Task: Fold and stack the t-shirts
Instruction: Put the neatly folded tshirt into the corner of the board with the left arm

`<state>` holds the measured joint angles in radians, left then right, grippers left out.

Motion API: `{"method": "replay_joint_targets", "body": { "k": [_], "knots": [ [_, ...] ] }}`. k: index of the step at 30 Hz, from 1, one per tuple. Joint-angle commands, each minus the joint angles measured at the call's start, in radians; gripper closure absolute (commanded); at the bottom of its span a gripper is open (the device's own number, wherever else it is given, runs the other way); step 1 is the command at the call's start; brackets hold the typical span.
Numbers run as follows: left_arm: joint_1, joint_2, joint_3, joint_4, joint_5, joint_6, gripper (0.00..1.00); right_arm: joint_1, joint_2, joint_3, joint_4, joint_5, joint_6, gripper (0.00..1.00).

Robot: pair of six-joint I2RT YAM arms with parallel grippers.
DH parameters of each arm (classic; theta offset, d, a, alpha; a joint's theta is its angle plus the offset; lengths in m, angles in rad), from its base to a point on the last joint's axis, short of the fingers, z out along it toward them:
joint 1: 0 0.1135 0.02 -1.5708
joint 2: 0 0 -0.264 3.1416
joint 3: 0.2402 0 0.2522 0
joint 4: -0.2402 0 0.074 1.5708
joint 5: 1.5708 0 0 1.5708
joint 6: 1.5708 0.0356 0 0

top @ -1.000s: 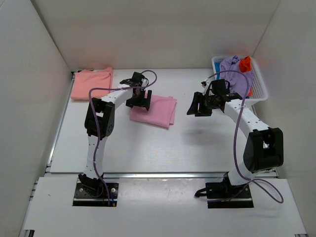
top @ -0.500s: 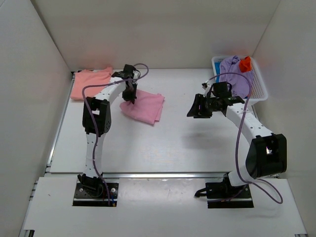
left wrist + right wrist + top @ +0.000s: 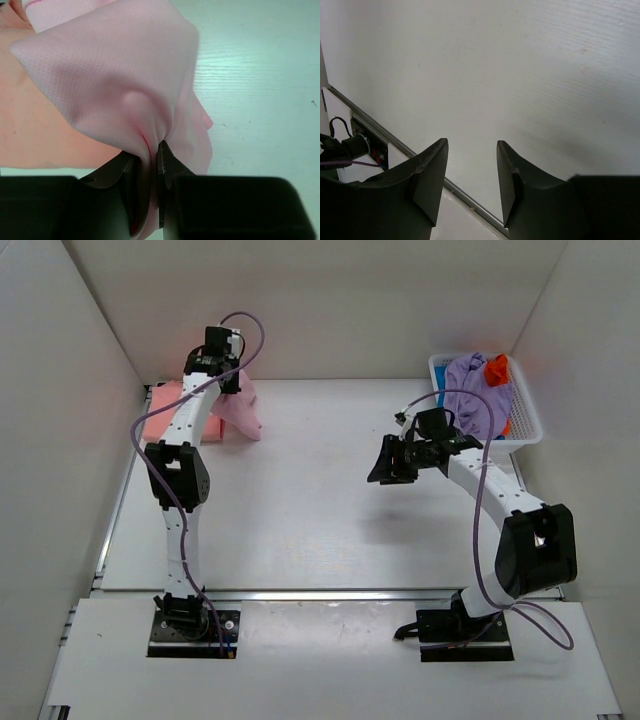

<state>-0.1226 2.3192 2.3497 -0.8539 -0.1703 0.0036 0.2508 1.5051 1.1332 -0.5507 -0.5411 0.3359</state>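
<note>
The light pink t-shirt (image 3: 243, 410) (image 3: 120, 90) hangs folded from my left gripper (image 3: 226, 380) (image 3: 152, 150), which is shut on a pinch of its cloth, lifted at the back left. Just beneath and left of it lies the folded salmon-peach t-shirt (image 3: 165, 418) (image 3: 30, 130). A lavender t-shirt (image 3: 472, 380) and an orange one (image 3: 497, 368) sit heaped in the white basket (image 3: 525, 415) at the back right. My right gripper (image 3: 384, 466) (image 3: 472, 150) hovers open over bare table, left of the basket, with nothing between its fingers.
White walls close in the table on the left, back and right. A metal rail (image 3: 330, 594) runs along the near edge of the table, and it shows in the right wrist view too as a rail (image 3: 400, 145).
My left gripper closed on the pink t-shirt, lifted it off the middle of the table and carried it back-left to the salmon-peach one. My right gripper drifted slightly left and narrowed a little.
</note>
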Motion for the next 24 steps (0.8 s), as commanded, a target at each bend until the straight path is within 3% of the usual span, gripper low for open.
{"method": "replay_joint_targets", "body": {
  "k": [1,14,24],
  "knots": [
    [0.044,-0.004,0.054,0.058,0.005,0.055,1.0,0.019,0.017,0.039,0.028,-0.019,0.017,0.59],
    [0.248,0.038,0.069,0.115,0.092,0.064,1.0,0.057,0.086,0.073,0.008,-0.033,0.025,0.6],
    [0.308,0.109,0.106,0.156,0.109,0.067,1.0,0.073,0.132,0.08,-0.017,-0.042,0.018,0.61]
  ]
}}
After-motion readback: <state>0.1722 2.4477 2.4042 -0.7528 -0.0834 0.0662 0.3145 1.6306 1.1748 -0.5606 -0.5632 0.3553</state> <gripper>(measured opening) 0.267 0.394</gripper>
